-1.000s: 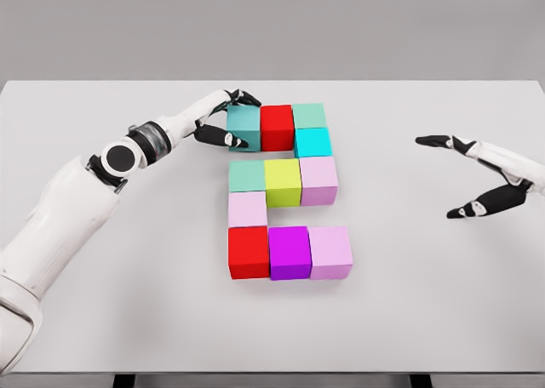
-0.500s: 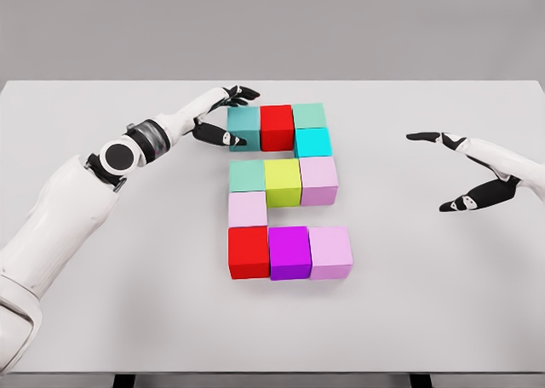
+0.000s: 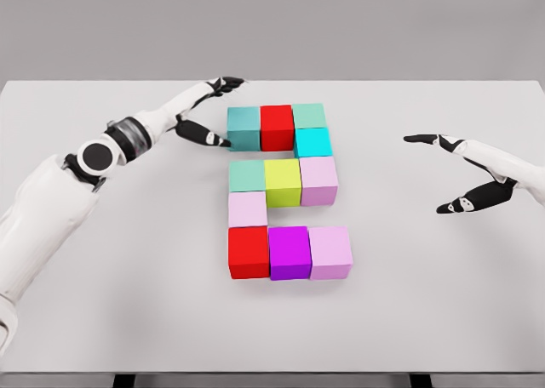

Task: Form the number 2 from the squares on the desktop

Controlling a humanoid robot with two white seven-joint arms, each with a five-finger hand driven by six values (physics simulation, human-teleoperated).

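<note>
Head view: eleven blocks sit packed on the white table in a 2 shape: one teal, two red, one green, one cyan, one mint, one yellow-green, three pink and one magenta. The left hand has drawn back from the teal block, fingers spread and released. The right hand hovers open, well apart.

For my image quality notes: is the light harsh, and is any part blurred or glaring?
Head view: soft, even light; the cubes cast only faint shadows on the white table. No glare, everything sharp, including left hand and right hand.
</note>
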